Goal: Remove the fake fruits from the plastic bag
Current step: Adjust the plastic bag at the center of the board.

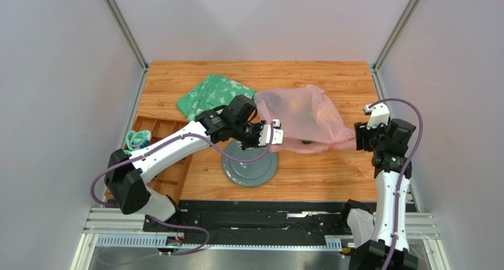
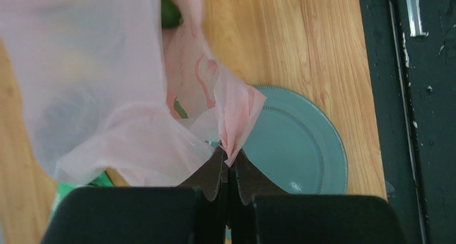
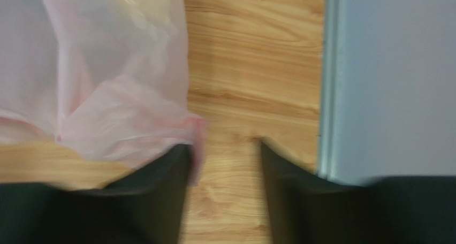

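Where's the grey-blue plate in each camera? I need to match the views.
Top external: the plate lies just below centre.
Left wrist: right of centre, partly behind the pink plastic bag's pinched fold.
Right wrist: not in it.
Shared landmark: the pink plastic bag, in all three.

crumpled translucent pink plastic bag (image 1: 299, 119) (a green fruit (image 2: 170, 13) showing)

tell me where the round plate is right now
Top view: the plate lies on the table near its front edge, about centre, its far edge under the left gripper pinching the pink bag.
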Action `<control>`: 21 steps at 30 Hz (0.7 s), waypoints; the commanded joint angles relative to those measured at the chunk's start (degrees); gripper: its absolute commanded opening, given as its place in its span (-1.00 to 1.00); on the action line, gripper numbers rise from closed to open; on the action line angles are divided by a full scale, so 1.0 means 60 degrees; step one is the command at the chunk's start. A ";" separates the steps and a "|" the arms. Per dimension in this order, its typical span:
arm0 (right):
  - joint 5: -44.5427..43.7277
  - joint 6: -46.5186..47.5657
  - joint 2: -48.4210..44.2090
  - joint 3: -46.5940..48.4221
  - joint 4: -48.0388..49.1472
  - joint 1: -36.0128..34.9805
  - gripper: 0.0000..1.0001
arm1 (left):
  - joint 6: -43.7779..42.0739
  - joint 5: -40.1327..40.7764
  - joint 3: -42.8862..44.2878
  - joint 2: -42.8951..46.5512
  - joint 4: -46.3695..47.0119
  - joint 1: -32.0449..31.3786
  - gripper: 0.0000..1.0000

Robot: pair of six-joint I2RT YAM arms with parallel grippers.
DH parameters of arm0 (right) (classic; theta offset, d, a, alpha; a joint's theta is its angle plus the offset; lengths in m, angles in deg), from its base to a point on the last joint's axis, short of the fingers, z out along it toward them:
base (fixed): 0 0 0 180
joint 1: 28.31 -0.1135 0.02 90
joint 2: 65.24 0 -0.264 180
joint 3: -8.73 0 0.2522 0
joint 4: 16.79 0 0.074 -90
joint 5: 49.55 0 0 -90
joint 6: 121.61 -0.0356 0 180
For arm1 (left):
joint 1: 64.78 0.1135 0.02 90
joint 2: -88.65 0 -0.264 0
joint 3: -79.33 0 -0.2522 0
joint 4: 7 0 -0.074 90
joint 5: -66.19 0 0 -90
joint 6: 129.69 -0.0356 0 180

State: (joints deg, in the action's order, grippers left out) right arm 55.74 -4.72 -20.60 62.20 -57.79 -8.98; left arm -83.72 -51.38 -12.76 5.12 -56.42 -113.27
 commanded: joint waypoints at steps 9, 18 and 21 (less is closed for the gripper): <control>0.3869 -0.0353 0.1759 0.5073 -0.2695 -0.2267 0.99 | 0.2210 0.0274 0.1996 -0.0962 -0.0664 0.0171 -0.32; 0.3913 0.1815 0.2578 0.3712 -0.4657 -0.4452 0.25 | 0.2957 0.0903 0.1192 -0.0246 -0.0722 0.0346 0.35; 0.3284 0.2314 0.2521 0.3389 -0.4820 -0.4599 0.53 | 0.4215 0.1153 0.1206 -0.0010 -0.0634 0.0551 0.57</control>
State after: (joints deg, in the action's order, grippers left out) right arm 78.21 2.54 -4.64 84.40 -82.01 -35.25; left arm -67.52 -46.72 -5.48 0.73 -61.21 -111.63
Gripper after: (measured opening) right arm 0.660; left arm 0.737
